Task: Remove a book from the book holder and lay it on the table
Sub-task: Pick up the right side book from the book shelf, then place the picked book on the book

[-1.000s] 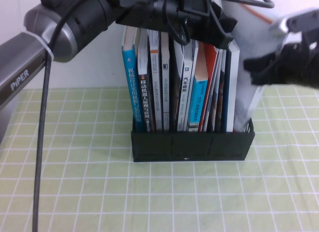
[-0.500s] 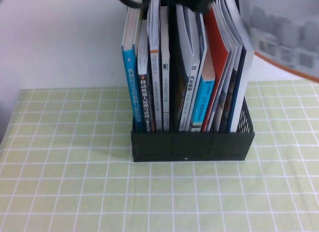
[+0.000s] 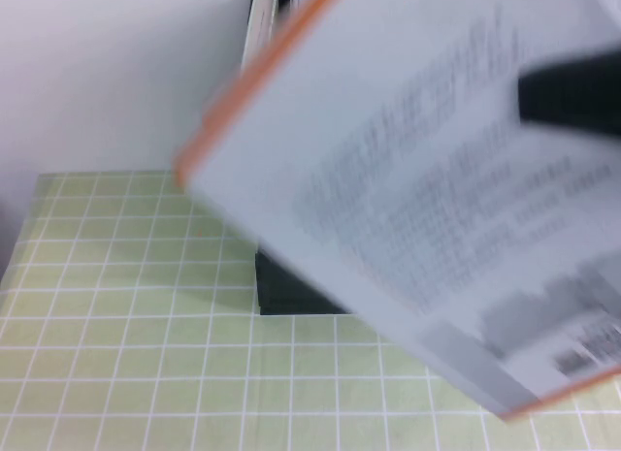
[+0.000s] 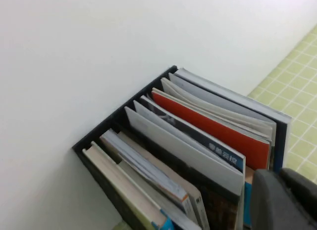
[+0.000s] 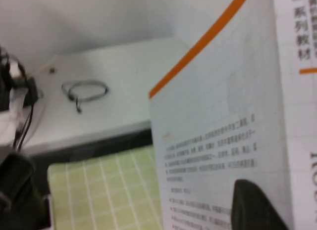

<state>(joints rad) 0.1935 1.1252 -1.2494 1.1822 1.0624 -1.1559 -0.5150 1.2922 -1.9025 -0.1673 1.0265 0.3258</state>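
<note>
The book (image 3: 417, 209) is out of the book holder (image 3: 291, 294) and hangs in the air close to the high camera, tilted, so its white back cover with orange edges hides most of the rack. Only one lower corner of the black holder and some book tops near the wall show behind it. The right gripper (image 3: 572, 97) is the dark shape at the book's upper right edge; in the right wrist view one dark finger (image 5: 257, 207) lies flat on the cover, so I judge it is pinching the book by its edge — the second finger is hidden behind the pages. Such an edge grip leaves the wide cover free to be turned flat afterwards.

The left gripper (image 4: 285, 200) moves above the holder, over the remaining books; only a dark rounded part of it shows, and it is closed. It is still moving, aside from the lifted book.

The table (image 3: 126, 354) in front of the holder is bare green grid — a good place for laying the book, which is not yet done.
</note>
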